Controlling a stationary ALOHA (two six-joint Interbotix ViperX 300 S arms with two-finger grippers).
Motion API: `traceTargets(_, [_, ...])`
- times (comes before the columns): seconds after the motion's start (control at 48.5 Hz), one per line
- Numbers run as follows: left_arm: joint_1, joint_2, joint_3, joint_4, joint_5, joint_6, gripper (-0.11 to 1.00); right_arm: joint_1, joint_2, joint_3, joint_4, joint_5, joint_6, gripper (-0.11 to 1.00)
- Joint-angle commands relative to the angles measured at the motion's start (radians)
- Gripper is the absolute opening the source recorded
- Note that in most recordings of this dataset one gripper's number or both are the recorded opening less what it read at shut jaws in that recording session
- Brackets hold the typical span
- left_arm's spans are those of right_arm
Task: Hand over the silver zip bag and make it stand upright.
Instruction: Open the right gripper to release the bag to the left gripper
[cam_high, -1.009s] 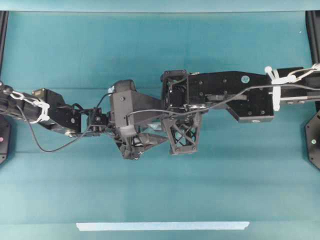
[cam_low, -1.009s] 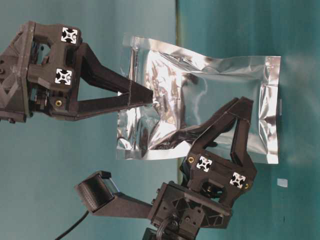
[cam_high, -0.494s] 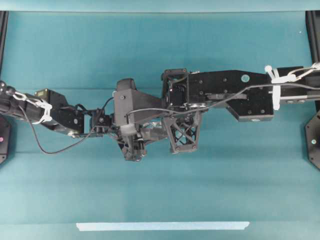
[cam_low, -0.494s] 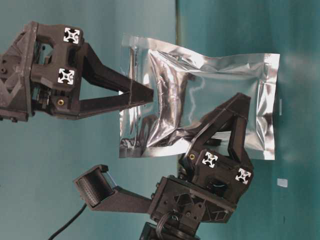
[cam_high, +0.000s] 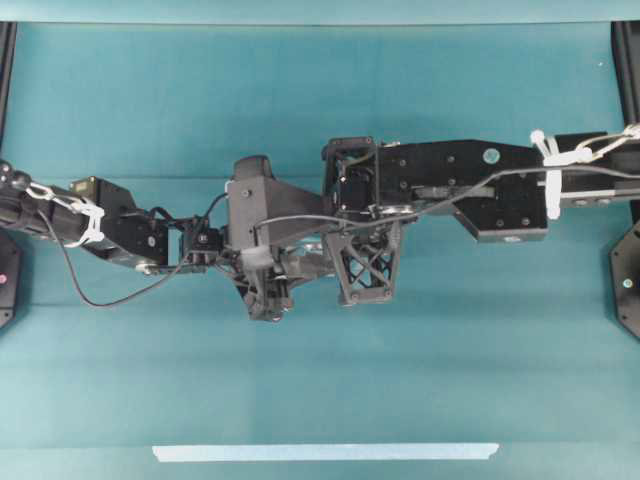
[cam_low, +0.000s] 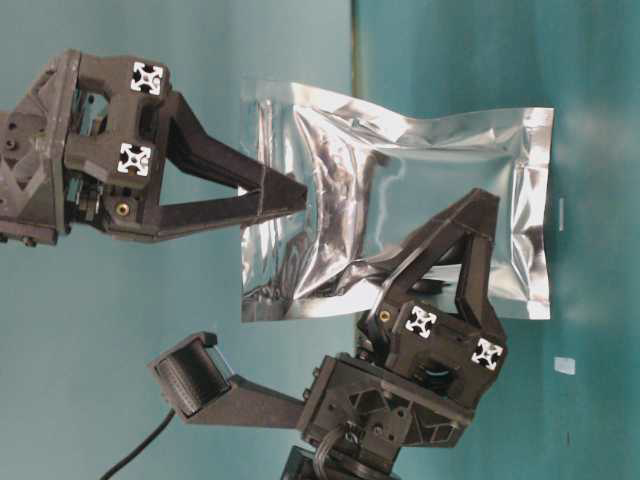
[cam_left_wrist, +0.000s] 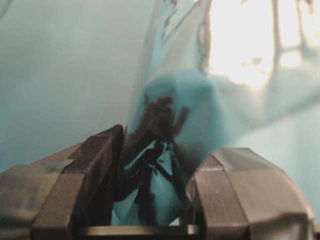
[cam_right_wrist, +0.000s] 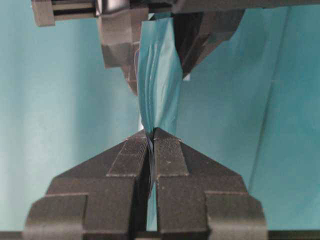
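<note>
Midair, silver zip bag (cam_low: 400, 210) hanging between both arms, right gripper (cam_low: 300, 195) pointing down, pinching its edge, left gripper (cam_low: 470, 215) angled upward, clamped on its side

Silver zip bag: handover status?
Done: silver zip bag is in the air, pinched at one edge by the right gripper. In hand: left gripper clamps another edge, so both hold it. Left: right gripper lets go, then the bag gets stood upright.
</note>
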Motion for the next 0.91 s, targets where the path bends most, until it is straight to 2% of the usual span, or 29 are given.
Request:
traceTargets(0.0, [0.0, -0.005, 0.002, -0.002, -0.003, 0.0, 0.32, -0.002, -0.02, -0.005, 0.003, -0.006, 0.012, 0.01])
traceTargets(0.165, [-0.005, -0.005, 0.011, 0.0, -0.006, 0.006, 0.31, -0.002, -0.02, -0.006, 0.011, -0.015, 0.017, 0.03])
traceTargets(0.247, [-0.005, -0.006, 0.014, 0.0, -0.008, 0.006, 0.31, -0.002, -0.02, -0.005, 0.012, -0.015, 0.035, 0.12])
traceTargets(0.288, [-0.006, -0.006, 0.015, 0.0, -0.008, 0.008, 0.31, -0.002, -0.021, -0.005, 0.012, -0.015, 0.048, 0.19])
traceTargets(0.494, [-0.011, -0.005, 0.014, 0.0, -0.002, 0.043, 0.28, 0.009, -0.046, -0.003, 0.012, -0.052, 0.092, 0.78])
traceTargets(0.556, [-0.011, -0.005, 0.014, 0.0, 0.0, 0.046, 0.28, 0.011, -0.064, 0.002, 0.012, -0.069, 0.1, 0.89])
traceTargets(0.886, [-0.025, -0.005, 0.011, 0.0, -0.005, 0.051, 0.28, -0.012, -0.183, 0.049, -0.003, -0.124, 0.189, 0.88])
